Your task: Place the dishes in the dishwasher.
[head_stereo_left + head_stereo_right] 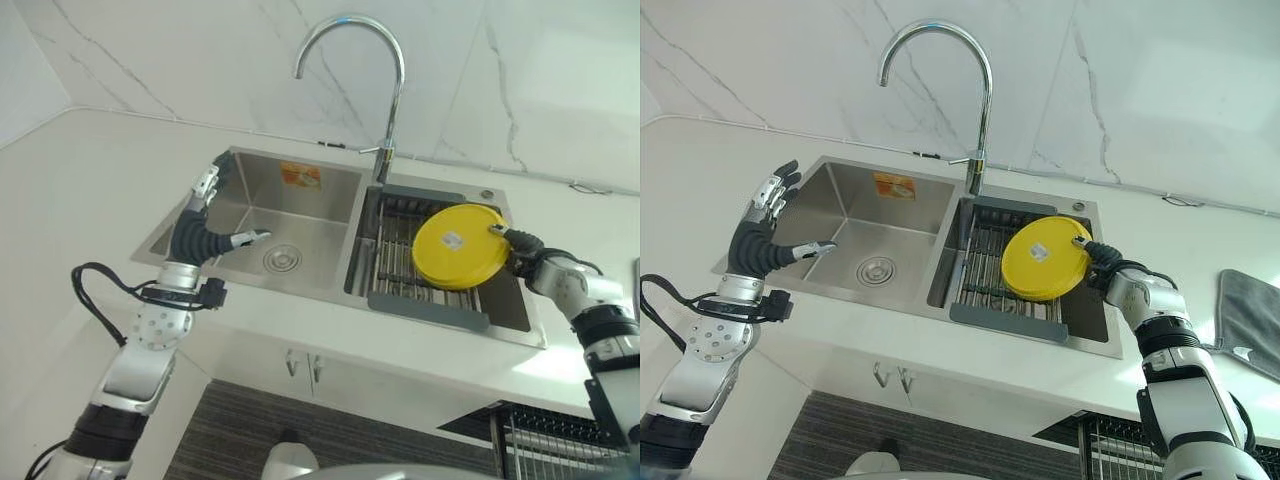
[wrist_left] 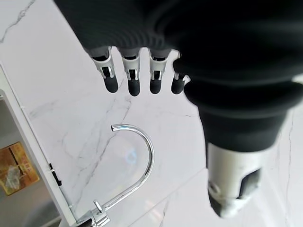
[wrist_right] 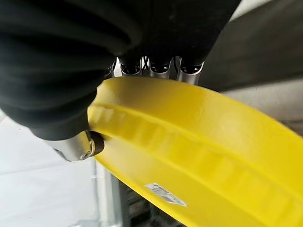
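A round yellow plate (image 1: 460,245) hangs tilted over the right sink basin, its underside with a small white label facing me. My right hand (image 1: 520,247) grips its right rim, thumb (image 3: 80,144) on the underside and fingers (image 3: 158,66) behind the rim. The plate (image 1: 1043,258) sits just above the dark wire rack (image 1: 985,265) in that basin. My left hand (image 1: 205,215) is held up over the left edge of the left basin (image 1: 285,215), fingers (image 2: 132,78) straight and spread, thumb out, holding nothing.
A tall chrome gooseneck faucet (image 1: 385,90) rises behind the divider between the basins. White marble counter (image 1: 80,190) surrounds the steel sink. A grey cloth (image 1: 1250,315) lies on the counter at the right. A wire rack (image 1: 555,440) shows below the counter at the lower right.
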### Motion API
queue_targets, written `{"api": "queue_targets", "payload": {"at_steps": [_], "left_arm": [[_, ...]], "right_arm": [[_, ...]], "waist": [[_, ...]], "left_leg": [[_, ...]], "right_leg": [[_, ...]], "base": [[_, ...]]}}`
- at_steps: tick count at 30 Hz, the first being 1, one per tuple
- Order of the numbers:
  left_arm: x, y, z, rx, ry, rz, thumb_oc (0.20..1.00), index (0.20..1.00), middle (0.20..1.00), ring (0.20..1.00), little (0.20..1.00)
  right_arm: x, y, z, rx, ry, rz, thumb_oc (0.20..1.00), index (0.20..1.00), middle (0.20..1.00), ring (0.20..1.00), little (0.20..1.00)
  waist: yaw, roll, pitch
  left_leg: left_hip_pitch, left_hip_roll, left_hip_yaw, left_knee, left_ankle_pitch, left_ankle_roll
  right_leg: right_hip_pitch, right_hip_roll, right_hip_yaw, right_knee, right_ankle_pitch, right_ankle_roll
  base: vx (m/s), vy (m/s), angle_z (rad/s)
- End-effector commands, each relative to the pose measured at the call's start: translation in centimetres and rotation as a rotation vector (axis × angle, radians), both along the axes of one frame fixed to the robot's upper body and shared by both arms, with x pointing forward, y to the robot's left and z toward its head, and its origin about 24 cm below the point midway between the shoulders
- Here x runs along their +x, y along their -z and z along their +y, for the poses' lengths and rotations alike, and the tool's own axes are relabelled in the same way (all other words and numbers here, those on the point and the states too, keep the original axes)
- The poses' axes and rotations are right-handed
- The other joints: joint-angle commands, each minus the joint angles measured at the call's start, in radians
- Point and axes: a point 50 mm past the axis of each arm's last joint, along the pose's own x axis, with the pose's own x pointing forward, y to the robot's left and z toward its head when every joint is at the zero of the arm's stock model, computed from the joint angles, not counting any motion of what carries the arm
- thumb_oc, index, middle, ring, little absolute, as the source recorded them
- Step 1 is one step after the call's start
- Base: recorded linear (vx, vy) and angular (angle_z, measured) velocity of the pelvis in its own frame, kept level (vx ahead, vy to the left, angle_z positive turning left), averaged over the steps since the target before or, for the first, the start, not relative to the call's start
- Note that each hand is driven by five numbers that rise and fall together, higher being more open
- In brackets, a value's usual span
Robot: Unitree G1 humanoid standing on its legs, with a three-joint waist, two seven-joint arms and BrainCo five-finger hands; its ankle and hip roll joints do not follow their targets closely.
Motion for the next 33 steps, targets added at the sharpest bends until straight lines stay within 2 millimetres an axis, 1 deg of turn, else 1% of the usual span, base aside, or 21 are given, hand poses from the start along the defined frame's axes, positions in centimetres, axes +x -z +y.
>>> {"api": "queue_targets", "payload": {"at_steps": [1,5,9,11,12,16,17,18,19,21,22,23,25,26,28,29,30,31,32,33], "left_arm": [[0.5,-1.8,-1.4,-0.015,0.090,-0.098,1.000,1.000,1.000,1.000,1.000],[0.0,-1.6,-1.3,-0.012,0.101,-0.097,1.000,1.000,1.000,1.000,1.000],[-0.5,-1.4,-1.1,-0.017,0.094,-0.110,1.000,1.000,1.000,1.000,1.000],[-1.0,-1.3,-0.7,-0.029,0.065,-0.124,1.000,1.000,1.000,1.000,1.000],[-1.2,-1.2,-0.6,-0.034,0.053,-0.130,1.000,1.000,1.000,1.000,1.000],[-2.6,-1.1,0.1,-0.074,0.010,-0.168,1.000,1.000,1.000,1.000,1.000],[-2.9,-1.1,0.2,-0.093,0.006,-0.184,1.000,1.000,1.000,1.000,1.000],[-3.2,-1.2,0.3,-0.112,0.004,-0.206,1.000,1.000,1.000,1.000,1.000],[-3.6,-1.1,0.3,-0.128,-0.019,-0.232,1.000,1.000,1.000,1.000,1.000],[-4.1,-1.5,0.3,-0.145,-0.039,-0.279,1.000,1.000,1.000,1.000,1.000],[-4.2,-1.9,0.3,-0.152,-0.040,-0.308,1.000,1.000,1.000,1.000,1.000],[-4.3,-2.4,0.3,-0.149,-0.038,-0.344,1.000,1.000,1.000,1.000,1.000],[-4.4,-2.9,0.3,-0.142,-0.006,-0.375,1.000,1.000,1.000,1.000,1.000],[-4.3,-3.4,0.1,-0.127,0.007,-0.394,1.000,1.000,1.000,1.000,1.000],[-4.3,-3.8,-0.4,-0.113,0.043,-0.405,1.000,1.000,1.000,1.000,1.000],[-4.1,-3.6,-0.9,-0.082,0.058,-0.374,1.000,1.000,1.000,1.000,1.000],[-3.9,-3.0,-1.1,-0.044,0.045,-0.325,1.000,1.000,1.000,1.000,1.000],[-3.9,-3.0,-1.0,-0.041,0.039,-0.310,1.000,1.000,1.000,1.000,1.000],[-3.9,-3.1,-1.0,-0.042,0.047,-0.310,1.000,1.000,1.000,1.000,1.000],[-4.1,-3.4,-1.1,-0.011,0.067,-0.336,1.000,1.000,1.000,1.000,1.000]], "right_arm": [[2.1,-7.0,0.5,0.124,-0.010,-0.351,0.200,0.200,0.200,0.200,0.200],[1.3,-7.6,2.1,0.164,-0.024,-0.481,0.200,0.200,0.200,0.200,0.200],[-0.1,-8.9,2.8,0.166,0.013,-0.603,0.200,0.200,0.200,0.200,0.200],[-1.7,-9.4,3.0,0.143,0.034,-0.683,0.200,0.200,0.200,0.200,0.200],[-2.4,-9.4,2.9,0.125,0.041,-0.707,0.200,0.200,0.200,0.200,0.200],[-5.7,-9.6,2.2,0.038,0.074,-0.813,0.200,0.200,0.200,0.200,0.200],[-6.5,-9.7,2.0,0.024,0.081,-0.834,0.200,0.200,0.200,0.200,0.200],[-7.0,-10.0,1.8,0.016,0.089,-0.853,0.200,0.200,0.200,0.200,0.200],[-7.3,-10.1,1.8,0.013,0.070,-0.872,0.200,0.200,0.200,0.200,0.200],[-7.8,-10.6,1.6,-0.012,0.061,-0.906,0.200,0.200,0.200,0.200,0.200],[-8.3,-11.2,1.4,-0.025,0.064,-0.931,0.200,0.200,0.200,0.200,0.200],[-8.7,-11.6,1.2,-0.044,0.082,-0.960,0.200,0.200,0.200,0.200,0.200],[-9.0,-11.8,1.1,-0.060,0.100,-0.998,0.200,0.200,0.200,0.200,0.200],[-9.5,-11.9,1.1,-0.059,0.107,-1.019,0.200,0.200,0.200,0.200,0.200],[-10.4,-12.0,0.8,-0.073,0.114,-1.046,0.200,0.200,0.200,0.200,0.200],[-11.2,-11.6,0.7,-0.090,0.116,-1.053,0.200,0.200,0.200,0.200,0.200],[-11.6,-11.6,0.7,-0.097,0.101,-1.044,0.200,0.200,0.200,0.200,0.200],[-11.7,-11.5,0.8,-0.093,0.089,-1.035,0.200,0.200,0.200,0.200,0.200],[-11.7,-11.4,0.8,-0.092,0.087,-1.030,0.200,0.200,0.200,0.200,0.200],[-11.8,-11.4,0.4,-0.099,0.109,-1.033,0.200,0.200,0.200,0.200,0.200]], "waist": [[0.039,0.018,-0.026],[0.029,0.021,-0.030],[0.007,0.029,-0.032],[-0.018,0.036,-0.031],[-0.027,0.038,-0.030],[-0.073,0.051,-0.029],[-0.083,0.052,-0.027],[-0.084,0.052,-0.021],[-0.087,0.049,-0.009],[-0.087,0.021,0.012],[-0.088,0.007,0.026],[-0.109,0.014,0.037],[-0.131,0.021,0.048],[-0.142,0.014,0.061],[-0.153,0.001,0.075],[-0.161,-0.010,0.087],[-0.167,-0.008,0.095],[-0.170,-0.001,0.100],[-0.174,0.004,0.099],[-0.182,0.017,0.096]], "left_leg": [[0.059,0.030,-0.035,-0.001,-0.147,-0.026],[0.058,0.036,-0.033,-0.001,-0.144,-0.024],[0.058,0.050,-0.019,-0.001,-0.138,-0.026],[0.060,0.063,-0.003,-0.001,-0.135,-0.027],[0.061,0.068,0.004,-0.001,-0.134,-0.027],[0.058,0.086,0.050,-0.001,-0.119,-0.036],[0.061,0.082,0.047,-0.001,-0.123,-0.033],[0.075,0.067,0.007,-0.001,-0.134,-0.028],[0.088,0.045,-0.031,0.033,-0.157,-0.023],[0.028,0.000,-0.077,0.220,-0.222,-0.010],[-0.012,-0.038,-0.111,0.294,-0.283,0.008],[0.006,-0.051,-0.123,0.248,-0.296,0.027],[0.044,-0.059,-0.099,0.195,-0.293,0.047],[0.054,-0.081,-0.111,0.179,-0.296,0.060],[0.056,-0.118,-0.132,0.180,-0.318,0.071],[0.061,-0.139,-0.141,0.173,-0.325,0.074],[0.081,-0.144,-0.128,0.153,-0.325,0.078],[0.094,-0.139,-0.109,0.125,-0.312,0.084],[0.098,-0.137,-0.097,0.102,-0.300,0.090],[0.097,-0.134,-0.088,0.068,-0.277,0.106]], "right_leg": [[0.032,-0.034,-0.039,0.006,-0.103,0.022],[0.031,-0.029,-0.035,0.006,-0.104,0.020],[0.025,-0.020,-0.025,0.006,-0.108,0.012],[0.016,-0.011,-0.012,0.006,-0.112,0.006],[0.011,-0.008,-0.008,0.006,-0.113,0.004],[-0.013,0.002,0.015,0.006,-0.112,0.000],[-0.019,0.004,0.030,0.006,-0.112,0.001],[-0.025,0.009,0.062,0.006,-0.115,-0.002],[-0.030,0.007,0.103,0.006,-0.116,-0.003],[-0.046,-0.021,0.149,0.006,-0.091,-0.006],[-0.055,-0.036,0.175,0.006,-0.073,0.002],[-0.086,-0.050,0.195,0.006,-0.046,0.025],[-0.123,-0.075,0.214,0.021,-0.021,0.053],[-0.163,-0.109,0.239,0.040,0.017,0.079],[-0.198,-0.149,0.260,0.055,0.072,0.096],[-0.233,-0.160,0.261,0.068,0.107,0.098],[-0.265,-0.150,0.213,0.094,0.123,0.109],[-0.276,-0.134,0.200,0.129,0.107,0.103],[-0.280,-0.114,0.202,0.152,0.081,0.096],[-0.278,-0.066,0.220,0.202,0.019,0.076]], "base": [[-0.02,-0.014,0.11],[-0.03,-0.062,0.03],[-0.04,-0.112,-0.01],[-0.05,-0.174,-0.02],[-0.03,-0.157,-0.06],[-0.08,-0.035,-0.16],[-0.15,0.137,-0.06],[-0.15,0.212,-0.08],[-0.19,0.295,-0.15],[-0.23,0.355,-0.86],[-0.23,0.505,-1.42],[-0.21,0.557,-1.09],[-0.18,0.537,-0.64],[-0.20,0.513,-0.54],[-0.19,0.441,-0.44],[-0.17,0.418,-0.55],[-0.20,0.390,-0.54],[-0.17,0.287,-1.28],[-0.25,0.268,-1.22],[-0.23,0.208,-1.13]]}}
